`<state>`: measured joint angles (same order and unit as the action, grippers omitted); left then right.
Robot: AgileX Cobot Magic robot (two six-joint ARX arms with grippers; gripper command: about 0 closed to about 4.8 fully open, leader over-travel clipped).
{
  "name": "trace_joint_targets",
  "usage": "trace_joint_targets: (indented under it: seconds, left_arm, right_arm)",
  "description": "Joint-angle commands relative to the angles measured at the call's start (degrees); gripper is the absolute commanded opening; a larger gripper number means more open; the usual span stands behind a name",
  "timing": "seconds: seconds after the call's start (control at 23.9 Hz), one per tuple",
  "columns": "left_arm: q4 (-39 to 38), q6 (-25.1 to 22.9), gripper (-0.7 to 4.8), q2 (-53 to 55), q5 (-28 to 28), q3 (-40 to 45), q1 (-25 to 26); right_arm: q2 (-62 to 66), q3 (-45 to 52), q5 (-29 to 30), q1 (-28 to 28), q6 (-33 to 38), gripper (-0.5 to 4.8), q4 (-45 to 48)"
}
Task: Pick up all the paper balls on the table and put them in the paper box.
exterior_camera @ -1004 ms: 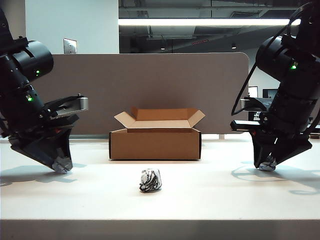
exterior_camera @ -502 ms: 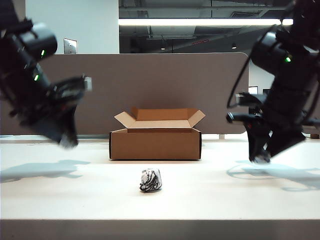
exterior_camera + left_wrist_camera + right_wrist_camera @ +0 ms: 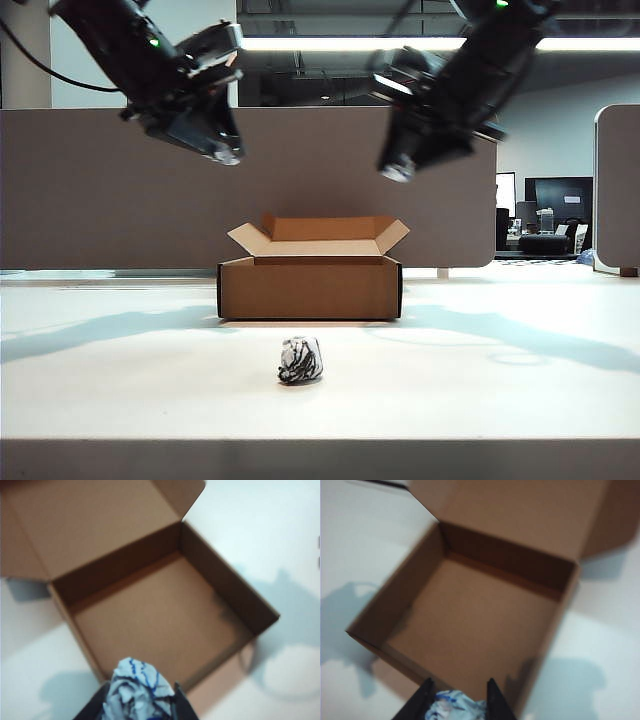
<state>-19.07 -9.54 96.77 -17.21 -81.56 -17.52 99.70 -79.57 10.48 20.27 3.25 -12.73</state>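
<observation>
While the left gripper (image 3: pixel 137 707) pinches a blue-marked ball (image 3: pixel 136 690), it hangs high above the box's (image 3: pixel 310 288) left side. Likewise the right gripper (image 3: pixel 456 702) clamps a second ball (image 3: pixel 456 706) up over the right side. Between them the box sits open and empty on the table (image 3: pixel 500 380), a third ball (image 3: pixel 300 361) lying just before it.

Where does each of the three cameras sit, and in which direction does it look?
Exterior view: low at the table front, facing the paper box; shows both arms, left gripper, right gripper.
Left wrist view: above, looking into the box; fingers hold a paper ball.
Right wrist view: same, its own paper ball.
Shared: box, empty inside.
</observation>
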Motion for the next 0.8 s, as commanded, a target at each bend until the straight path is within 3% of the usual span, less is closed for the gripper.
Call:
trace_joint_targets:
  seconds: [0.04,0.13,0.25,0.29,0.33,0.38,0.59,0.8]
  left_arm:
    - [5.77,0.39,1.52,1.36,0.04,-0.44,-0.57]
    - [7.78,0.59,1.62,2.43,-0.07,-0.44,-0.59]
    - [10.75,0.59,2.47,4.98,-3.85,-0.44,-0.81]
    - [11.10,0.68,2.47,5.49,-4.85,-0.44,-0.83]
    - [11.50,1.90,2.47,5.97,-5.51,-0.44,-0.83]
    - [11.52,2.16,2.47,6.08,-5.55,-0.44,-0.83]
    - [11.26,2.95,2.47,5.84,-5.60,-0.46,-0.81]
    - [-3.19,4.17,2.47,0.98,-5.77,-0.48,-0.81]
  right_arm:
    - [2.29,-2.93,-1.75,1.64,-2.82,1.47,1.29]
    - [4.26,-4.48,-1.68,2.03,-3.28,1.48,2.01]
    - [7.23,-5.86,-1.16,2.45,-3.28,1.58,3.65]
    - [7.67,-5.97,-0.83,2.49,-3.28,1.92,3.80]
    - [8.13,-6.10,0.26,2.49,-3.28,2.77,3.85]
    - [8.24,-6.10,0.74,2.49,-3.28,3.11,4.02]
    - [8.04,-6.32,1.40,2.49,-3.26,3.15,3.89]
    - [4.42,-6.32,3.61,2.54,-2.89,3.15,-11.17]
